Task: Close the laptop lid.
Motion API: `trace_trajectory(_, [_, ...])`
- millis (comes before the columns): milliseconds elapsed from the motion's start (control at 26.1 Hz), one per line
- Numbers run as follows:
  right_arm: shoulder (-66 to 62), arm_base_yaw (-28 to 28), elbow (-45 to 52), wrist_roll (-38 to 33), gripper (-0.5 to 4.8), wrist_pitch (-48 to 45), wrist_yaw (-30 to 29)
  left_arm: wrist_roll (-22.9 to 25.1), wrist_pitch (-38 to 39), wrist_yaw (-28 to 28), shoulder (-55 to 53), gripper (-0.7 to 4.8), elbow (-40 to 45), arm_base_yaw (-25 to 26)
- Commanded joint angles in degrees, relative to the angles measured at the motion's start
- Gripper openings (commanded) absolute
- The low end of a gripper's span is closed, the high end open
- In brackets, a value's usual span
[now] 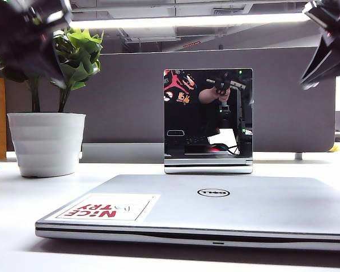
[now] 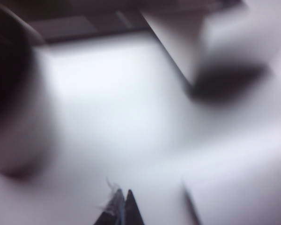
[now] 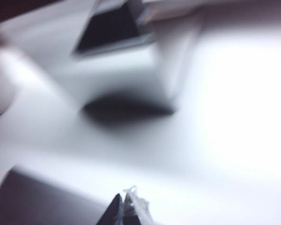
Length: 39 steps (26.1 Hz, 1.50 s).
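The laptop [image 1: 215,224] lies flat near the table's front edge. The laptop lid [image 1: 243,201] is down on the base, with its round Dell logo [image 1: 213,192] and "NICE TRY" sticker [image 1: 105,207] facing up. My left gripper [image 1: 58,78] hangs high at the upper left, well clear of the lid. My right gripper [image 1: 307,84] hangs high at the upper right, also clear. In the blurred left wrist view the left gripper [image 2: 123,195] has its tips together and holds nothing. The right gripper [image 3: 122,198] looks the same, above a grey corner of the laptop [image 3: 33,197].
A small mirror-like panel on a silver base [image 1: 208,119] stands just behind the laptop. A white plant pot [image 1: 46,143] with a green plant stands at the back left. A grey partition [image 1: 124,96] runs behind the table.
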<state>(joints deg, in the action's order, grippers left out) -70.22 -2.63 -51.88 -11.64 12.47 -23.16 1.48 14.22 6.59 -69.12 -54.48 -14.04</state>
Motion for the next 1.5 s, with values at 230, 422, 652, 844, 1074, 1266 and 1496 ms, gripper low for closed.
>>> trace_trajectory(230, [8.7, -1.9, -0.2, -0.3, -0.01, -7.0, 16.2, 0.0, -10.4, -11.7, 5.9, -0.05, -0.1, -0.2])
trace_trajectory(422, [8.7, -1.9, -0.2, -0.3, -0.01, -6.7, 16.2, 0.0, -10.2, -11.7, 5.8, -0.05, -0.1, -0.2])
trace_trajectory(652, [8.7, -1.9, -0.2, -0.3, -0.01, -6.7, 16.2, 0.0, -10.2, -11.8, 5.8, -0.05, -0.1, -0.2])
trace_trajectory(844, [8.7, -1.9, -0.2, -0.3, -0.01, -6.7, 16.2, 0.1, -10.1, -11.8, 5.8, -0.05, -0.1, -0.2])
trace_trajectory(1074, [8.7, -1.9, -0.2, -0.3, -0.01, -6.7, 16.2, 1.5, -9.7, -17.2, 6.9, -0.05, -0.1, -0.1])
trace_trajectory(1266, [8.7, -1.9, -0.2, -0.3, -0.01, -6.7, 16.2, -3.0, 1.7, -18.8, 23.5, -0.05, 0.1, 3.2])
trace_trajectory(1496, [8.5, -1.9, -0.2, -0.3, -0.01, -6.6, 16.2, -1.8, 4.5, -18.3, 44.1, -0.05, 11.5, 8.8])
